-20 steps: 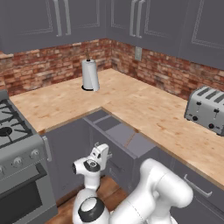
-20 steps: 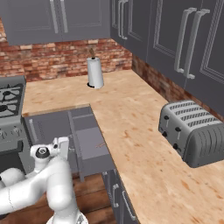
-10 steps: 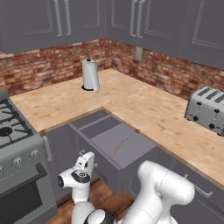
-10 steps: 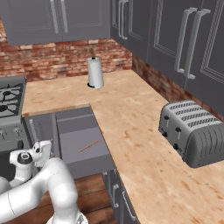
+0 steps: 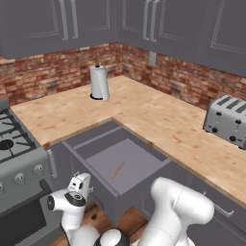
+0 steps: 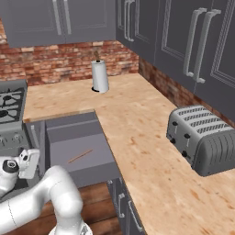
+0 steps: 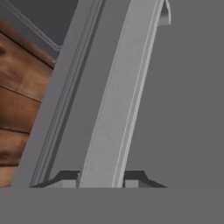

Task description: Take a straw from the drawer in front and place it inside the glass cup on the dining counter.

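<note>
Brick-backed L-shaped worktop (image 5: 144,115) filled the left base view, w/ paper towel roll (image 5: 99,82) at the back and toaster (image 5: 227,120) at right. Drawer (image 5: 115,166) stood pulled well out below the corner; straw (image 5: 117,168) lay flat on its grey bottom, roughly mid-floor, touching nothing else. Gripper (image 5: 80,185) sat low at the drawer's front, beside the stove (image 5: 19,163).

Right base view: same drawer (image 6: 78,153) open, straw (image 6: 80,156) lying diagonal near the middle, apart from the walls. Gripper (image 6: 28,163) was at the drawer front, left of the box.

Hand view: silver bar handle (image 7: 120,100) ran up between the two finger tips (image 7: 65,177) — pads looked close on either side of the bar, but whether they clamped it or had just slackened I could not tell.

Judgement: drawer was still being pulled open, so step in hand = keep pulling; next = let go of handle, go for the straw. To do that next step well: spread fingers fully and back straight off the bar before lifting, so the drawer isn't nudged shut; come over the front edge w/ clearance, then descend vertically; align fingers across the straw — not along it — and pinch near its middle. Thin stick on flat floor could roll or slip.
</note>
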